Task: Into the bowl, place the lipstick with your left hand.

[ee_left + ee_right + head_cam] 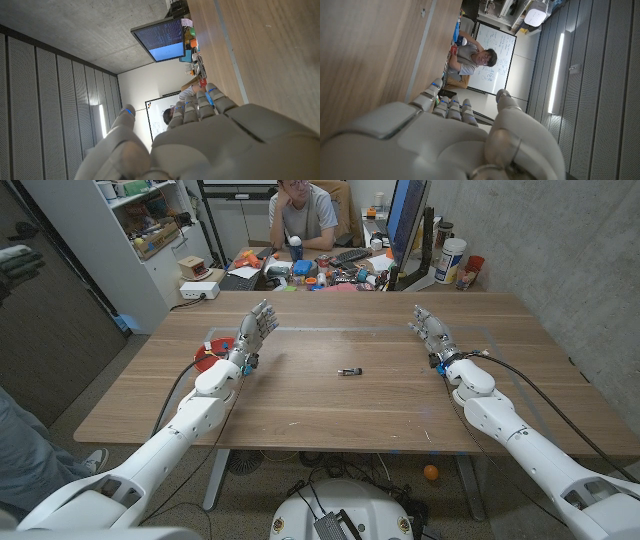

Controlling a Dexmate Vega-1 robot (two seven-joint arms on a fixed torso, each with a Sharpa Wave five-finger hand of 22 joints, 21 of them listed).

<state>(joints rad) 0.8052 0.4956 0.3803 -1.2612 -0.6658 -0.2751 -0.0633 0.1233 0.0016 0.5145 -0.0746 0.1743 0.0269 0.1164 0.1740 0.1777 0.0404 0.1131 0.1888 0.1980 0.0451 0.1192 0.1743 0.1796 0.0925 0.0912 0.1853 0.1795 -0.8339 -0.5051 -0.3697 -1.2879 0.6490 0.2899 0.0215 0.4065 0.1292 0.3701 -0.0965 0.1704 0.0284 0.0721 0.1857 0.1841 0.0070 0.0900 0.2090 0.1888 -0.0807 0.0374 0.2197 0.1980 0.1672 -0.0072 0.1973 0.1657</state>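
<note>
Left hand (252, 332): toward the far side, raised over the table's left side, fingers apart, holding nothing.
Right hand (432, 333): same on the right, fingers spread, empty.
Lipstick (349, 371): we see it lying on its side mid-table (330, 405), between the hands, well apart from both.
Bowl (207, 361): red, partly hidden behind the left wrist.
Risk: we think the small tube could roll or slip from a loose pinch; the forearm could knock the bowl.
</note>
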